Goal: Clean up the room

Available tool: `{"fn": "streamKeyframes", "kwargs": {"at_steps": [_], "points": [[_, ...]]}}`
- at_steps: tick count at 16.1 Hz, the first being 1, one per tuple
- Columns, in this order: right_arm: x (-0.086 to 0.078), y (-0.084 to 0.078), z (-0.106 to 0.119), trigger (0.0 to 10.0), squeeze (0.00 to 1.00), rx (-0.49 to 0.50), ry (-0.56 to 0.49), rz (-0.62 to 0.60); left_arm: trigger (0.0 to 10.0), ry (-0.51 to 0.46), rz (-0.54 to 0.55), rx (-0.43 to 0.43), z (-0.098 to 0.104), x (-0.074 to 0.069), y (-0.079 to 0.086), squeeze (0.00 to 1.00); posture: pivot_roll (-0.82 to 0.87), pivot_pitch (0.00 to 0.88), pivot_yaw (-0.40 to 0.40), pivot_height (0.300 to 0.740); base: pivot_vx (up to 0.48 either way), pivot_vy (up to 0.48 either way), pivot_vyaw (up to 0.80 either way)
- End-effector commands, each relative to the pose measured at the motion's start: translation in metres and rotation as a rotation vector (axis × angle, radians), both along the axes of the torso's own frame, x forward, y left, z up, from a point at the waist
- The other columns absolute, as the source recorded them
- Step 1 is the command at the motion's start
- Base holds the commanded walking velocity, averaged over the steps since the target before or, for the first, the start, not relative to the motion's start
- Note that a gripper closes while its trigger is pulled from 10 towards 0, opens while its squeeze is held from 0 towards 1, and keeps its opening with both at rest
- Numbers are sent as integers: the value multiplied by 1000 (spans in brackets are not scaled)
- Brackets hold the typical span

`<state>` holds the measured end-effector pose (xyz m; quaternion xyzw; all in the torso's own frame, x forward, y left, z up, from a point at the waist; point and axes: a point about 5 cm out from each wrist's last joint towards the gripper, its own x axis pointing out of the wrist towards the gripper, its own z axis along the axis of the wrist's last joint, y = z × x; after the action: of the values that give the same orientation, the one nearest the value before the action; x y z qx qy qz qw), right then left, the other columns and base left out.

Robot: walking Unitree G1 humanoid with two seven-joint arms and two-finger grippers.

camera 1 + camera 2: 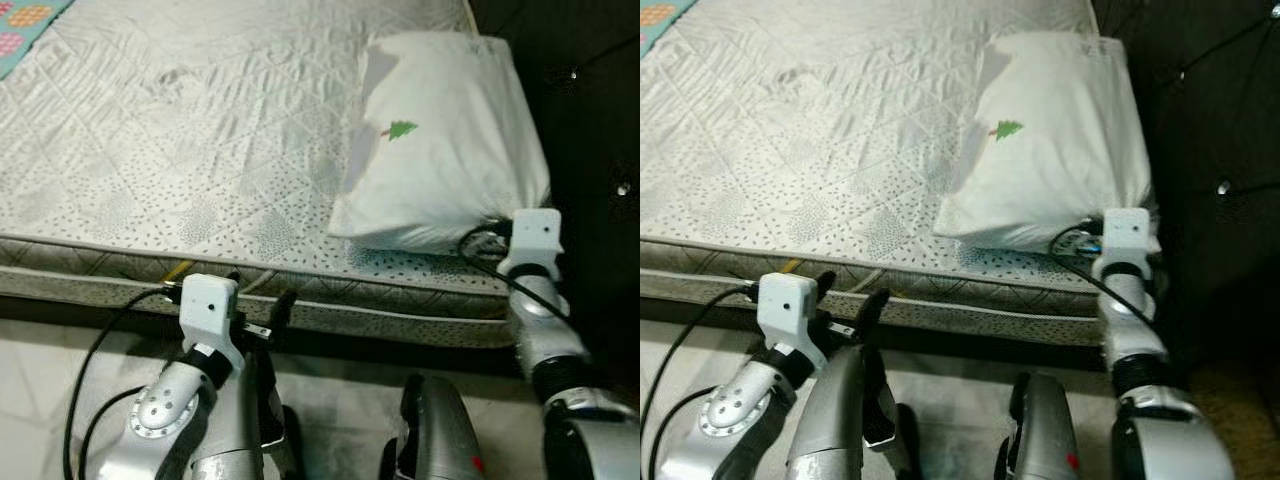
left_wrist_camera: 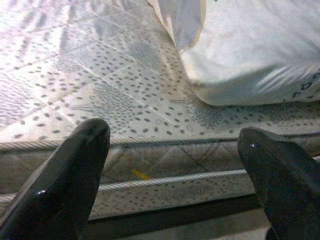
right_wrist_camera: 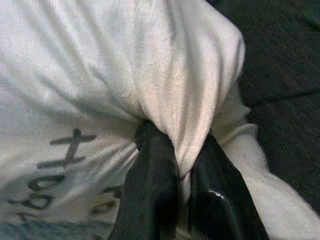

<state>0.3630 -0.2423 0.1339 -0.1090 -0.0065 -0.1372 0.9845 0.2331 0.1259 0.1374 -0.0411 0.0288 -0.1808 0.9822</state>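
Progress: the task is judged to be partway; the pillow (image 1: 440,140) has been gripped but is not yet squared up at the head of the mattress (image 1: 180,150).
Done: a near corner of the pillow is clamped, and the bare quilted surface beside it is free of clutter.
Left: the pillow is judged to need pulling or straightening; a patterned cloth (image 1: 30,25) lies at the far left corner of the mattress and may need attention.
Pillow place: at the right end of the mattress, its near edge close to the front edge, its right side against the dark headboard (image 1: 590,110).
Pillow axis: the long axis is seen running from the front edge towards the far edge, tilted slightly; a small green tree print (image 1: 401,129) lies on the upper face.
Right gripper (image 3: 177,160): fingers are closed together on a fold of the pillow's near right corner.
Left gripper (image 2: 172,165): fingers are spread wide, nothing held, poised just before the front edge of the mattress.
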Motion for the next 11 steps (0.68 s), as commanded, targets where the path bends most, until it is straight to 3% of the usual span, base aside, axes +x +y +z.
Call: {"fn": "streamKeyframes", "kwargs": {"at_steps": [1,4,7,9,11], "points": [[-6,2,-9,0,0,14,19,2,10000,16,3,5,-5,-2,0,0,49,185,18,564,0,0,0],[-12,30,-9,0,0,31,-11,83,10000,18,10,6,-6,-2,0,0,48,186,14,564,0,0,0],[-13,43,-13,0,0,61,3,111,10000,21,8,7,-7,-3,-1,0,46,187,14,564,0,0,0],[5,56,3,0,0,57,-19,153,10000,17,8,7,-6,0,-2,0,45,184,15,564,0,0,0],[22,55,27,0,0,43,-43,152,10000,12,12,9,-6,1,-2,0,54,180,11,564,0,0,0]]}}
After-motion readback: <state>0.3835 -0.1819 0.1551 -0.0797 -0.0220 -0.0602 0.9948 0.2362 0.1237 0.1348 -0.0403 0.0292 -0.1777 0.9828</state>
